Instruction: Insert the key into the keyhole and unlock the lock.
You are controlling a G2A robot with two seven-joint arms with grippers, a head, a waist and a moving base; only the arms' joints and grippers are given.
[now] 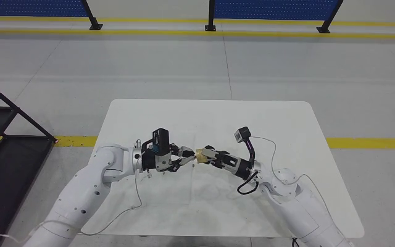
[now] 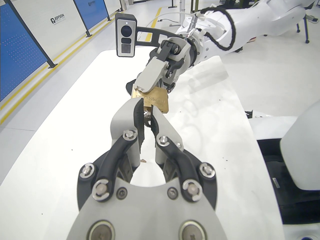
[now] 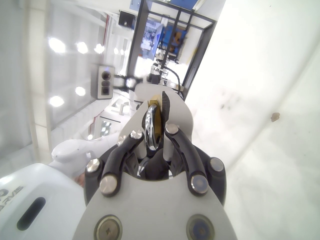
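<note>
Fingers (image 2: 125,118) of the left gripper (image 2: 146,109) pinch what seems to be the key (image 2: 148,120) beneath the lock (image 2: 156,98), which the right gripper (image 2: 145,87) clamps. Key is already in the keyhole for a gentle twist.

surface (image 1: 271,123): white, rounded corners | lying on it: one small brown chip (image 3: 275,117) | scattered tiny dark specks (image 2: 226,159)

Brass padlock (image 2: 156,98) held aloft, tilted; mostly hidden key (image 2: 148,111) at its base.
</note>
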